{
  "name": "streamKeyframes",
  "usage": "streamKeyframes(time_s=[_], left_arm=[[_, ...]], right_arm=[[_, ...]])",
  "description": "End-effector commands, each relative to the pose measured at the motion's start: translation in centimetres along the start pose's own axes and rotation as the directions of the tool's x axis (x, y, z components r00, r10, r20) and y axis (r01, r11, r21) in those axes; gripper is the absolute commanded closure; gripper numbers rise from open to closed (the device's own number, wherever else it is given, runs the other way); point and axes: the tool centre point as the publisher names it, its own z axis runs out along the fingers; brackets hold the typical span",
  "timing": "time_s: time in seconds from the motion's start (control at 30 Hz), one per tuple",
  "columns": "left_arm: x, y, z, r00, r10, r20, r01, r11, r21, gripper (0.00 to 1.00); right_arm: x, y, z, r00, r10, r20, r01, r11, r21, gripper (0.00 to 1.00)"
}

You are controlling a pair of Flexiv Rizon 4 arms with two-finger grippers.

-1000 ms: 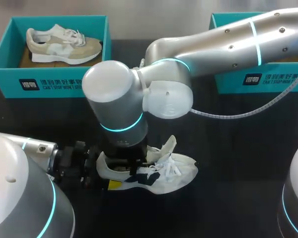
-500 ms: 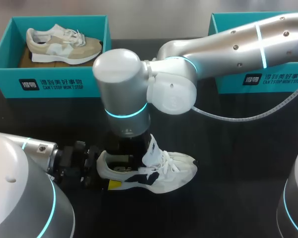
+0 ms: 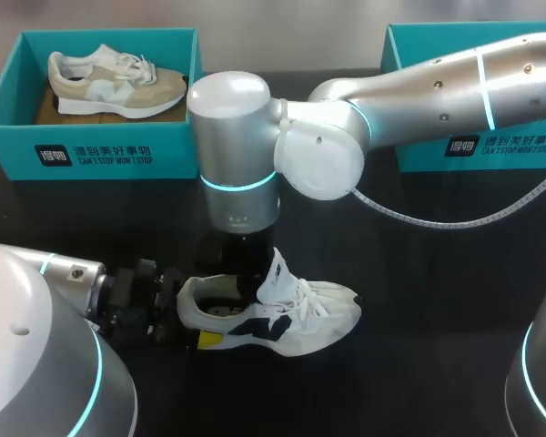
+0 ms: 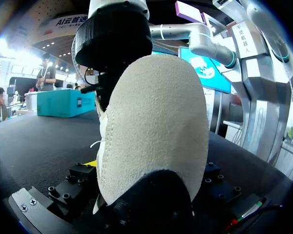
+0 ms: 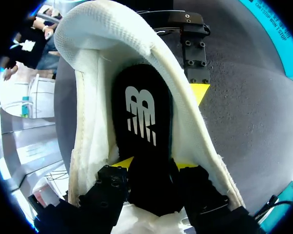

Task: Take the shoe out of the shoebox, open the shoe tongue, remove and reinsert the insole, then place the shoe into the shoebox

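A white shoe lies on its sole on the black table, toe to the right, with its tongue standing upright. My left gripper is shut on the heel, one yellow tip pressed against the shoe's side. The suede heel fills the left wrist view. My right arm reaches over from the right, and its gripper points down into the shoe's opening. In the right wrist view the black insole with a white logo lies inside the shoe. My right gripper is part open at its near end.
A teal shoebox at the back left holds a beige shoe. A second teal shoebox stands at the back right, partly behind my right arm. A white cable hangs from that arm.
My right arm's wrist has shifted right and back above the shoe. The tongue, earlier flopped outward, now stands upright. The left gripper and shoe have stayed put.
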Motion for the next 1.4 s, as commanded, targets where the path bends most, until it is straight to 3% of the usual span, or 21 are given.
streamKeyframes(time_s=[0.03,0.43,0.6,0.73,0.8,0.9,1.1,1.4], left_arm=[[-0.1,0.2,0.0,1.0,0.001,0.0,-0.001,1.0,0.001,1.0],[-0.1,0.2,0.0,1.0,0.001,0.0,-0.001,1.0,0.001,1.0],[-0.1,0.2,0.0,1.0,0.001,0.0,-0.001,1.0,0.001,1.0],[-0.1,0.2,0.0,1.0,0.001,0.0,-0.001,1.0,0.001,1.0],[-0.1,0.2,0.0,1.0,0.001,0.0,-0.001,1.0,0.001,1.0],[-0.1,0.2,0.0,1.0,0.001,0.0,-0.001,1.0,0.001,1.0],[-0.1,0.2,0.0,1.0,0.001,0.0,-0.001,1.0,0.001,1.0],[-0.1,0.2,0.0,1.0,0.001,0.0,-0.001,1.0,0.001,1.0]], right_arm=[[1.2,0.6,1.1,1.0,0.008,0.007,-0.008,1.0,0.003,0.56],[1.6,0.8,1.0,1.0,0.023,0.006,-0.023,1.0,0.0,0.58],[1.0,0.8,1.9,1.0,0.014,-0.023,-0.014,1.0,-0.015,0.58],[0.8,0.9,2.7,0.998,-0.018,-0.061,0.016,0.999,-0.035,0.66],[0.9,1.1,3.0,0.996,-0.038,-0.086,0.035,0.999,-0.042,0.84],[1.2,1.1,3.2,0.992,-0.045,-0.12,0.04,0.998,-0.043,1.0],[2.3,0.7,2.4,0.991,-0.033,-0.128,0.027,0.999,-0.044,1.0],[3.5,-0.8,-0.7,1.0,0.015,0.007,-0.014,0.996,-0.089,1.0]])
